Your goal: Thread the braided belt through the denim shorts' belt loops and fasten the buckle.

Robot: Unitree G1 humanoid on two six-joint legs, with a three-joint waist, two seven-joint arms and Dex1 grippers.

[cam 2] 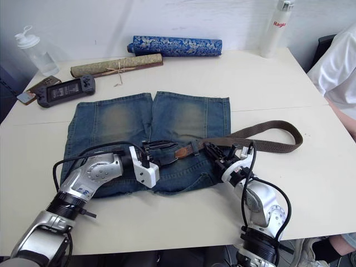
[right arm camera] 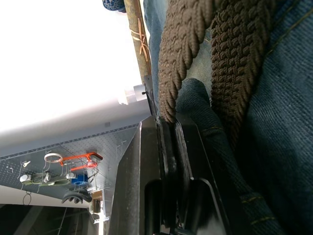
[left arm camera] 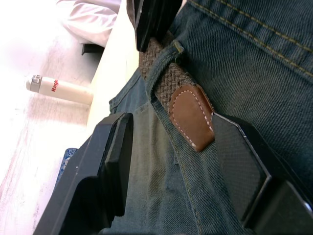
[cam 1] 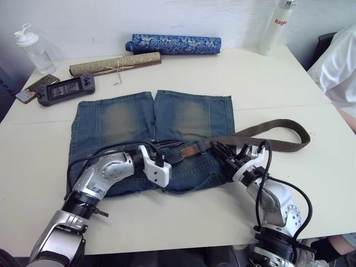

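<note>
White tabletop [cam 1: 278, 83] fills the workspace, backed by a pale wall. Denim shorts [cam 1: 150, 139] lie flat on it, waistband toward the robot, legs pointing to the wall.

Left gripper [cam 1: 164, 157] rests on the waistband near the shorts' centre. Its fingers [left arm camera: 105, 161] are partly open, one on each side of the braided belt [cam 1: 267, 136]; the tan leather tip [left arm camera: 191, 116] lies between them, close to one finger, with no grip on it. Just ahead of the fingers, the woven strap passes under a belt loop [left arm camera: 164, 61].

Right gripper [cam 1: 223, 151] sits on the waistband at the robot's right edge of the shorts. Its fingers [right arm camera: 168, 147] are pressed together on the braided strap, beside a fold of denim. Beyond this gripper the belt runs off the shorts onto the table, loops round and doubles back.

Past the shorts, well apart from both grippers, lie an olive rolled mat [cam 1: 114, 64], a blue patterned roll [cam 1: 173, 44], a handheld game console [cam 1: 65, 90], a phone [cam 1: 34, 88], a clear bottle [cam 1: 33, 51] and a white bottle [cam 1: 276, 25]. A person's white sleeve [cam 1: 336, 61] shows at the right edge.
</note>
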